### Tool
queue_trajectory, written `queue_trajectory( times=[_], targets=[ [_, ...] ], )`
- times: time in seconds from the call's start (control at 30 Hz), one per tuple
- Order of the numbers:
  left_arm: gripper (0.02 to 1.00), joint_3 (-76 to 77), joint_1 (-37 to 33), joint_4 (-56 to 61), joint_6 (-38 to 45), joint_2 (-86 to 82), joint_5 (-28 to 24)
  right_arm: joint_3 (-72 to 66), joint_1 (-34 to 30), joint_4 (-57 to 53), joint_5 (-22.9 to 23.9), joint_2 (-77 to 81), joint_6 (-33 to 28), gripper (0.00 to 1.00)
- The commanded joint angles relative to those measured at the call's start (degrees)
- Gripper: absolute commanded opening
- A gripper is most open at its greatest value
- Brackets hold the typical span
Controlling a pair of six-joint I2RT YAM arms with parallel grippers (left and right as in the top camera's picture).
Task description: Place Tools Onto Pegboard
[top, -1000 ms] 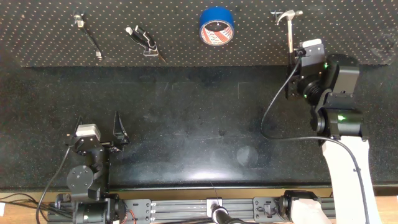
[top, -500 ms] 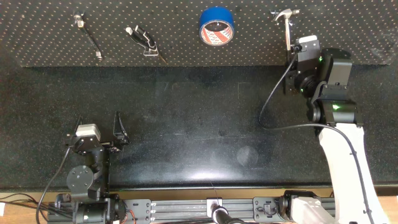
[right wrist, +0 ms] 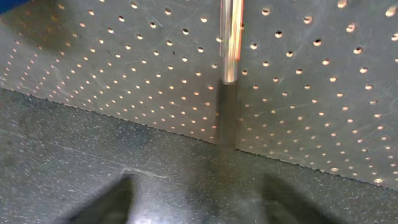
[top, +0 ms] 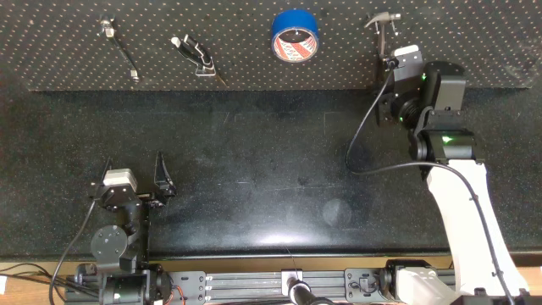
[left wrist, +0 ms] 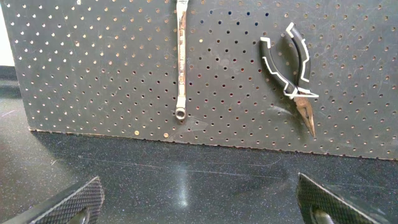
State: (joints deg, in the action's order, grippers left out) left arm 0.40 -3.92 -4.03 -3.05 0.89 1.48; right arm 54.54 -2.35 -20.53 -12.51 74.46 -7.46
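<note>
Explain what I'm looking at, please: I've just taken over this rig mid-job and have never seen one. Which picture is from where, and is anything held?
These are two robot arms, each ending in a two-finger gripper. The top view looks down on a black table with a pegboard along its far side. The other two pictures come from cameras on the arms' wrists. On the pegboard are a wrench, pliers, a blue tape roll and a hammer. The left gripper is near its base, open, facing the wrench and pliers. The right gripper is at the pegboard's lower edge, by the hammer's handle, open. Nothing is held.
</note>
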Motion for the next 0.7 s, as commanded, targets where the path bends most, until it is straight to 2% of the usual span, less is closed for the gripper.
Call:
queue_trajectory(
  times=[0.03,0.57,0.63,0.7],
  targets=[
    [0.996,-0.1,0.2,-0.3,0.1,-0.4,1.1,0.1,0.3,0.0,-0.3,0.2,0.3,0.987],
    [0.996,-0.1,0.2,-0.3,0.1,-0.4,1.1,0.1,0.3,-0.4,0.1,-10.0,-0.1,0.985],
    [0.998,-0.1,0.2,-0.3,0.1,-0.4,1.1,0.0,0.3,-2.4,2.4,-14.4,-0.5,0.985],
    [0.996,-0.1,0.2,-0.3,0.1,-0.4,1.1,-2.3,0.3,-1.8,7.0,-19.1,3.1,0.985]
  ],
)
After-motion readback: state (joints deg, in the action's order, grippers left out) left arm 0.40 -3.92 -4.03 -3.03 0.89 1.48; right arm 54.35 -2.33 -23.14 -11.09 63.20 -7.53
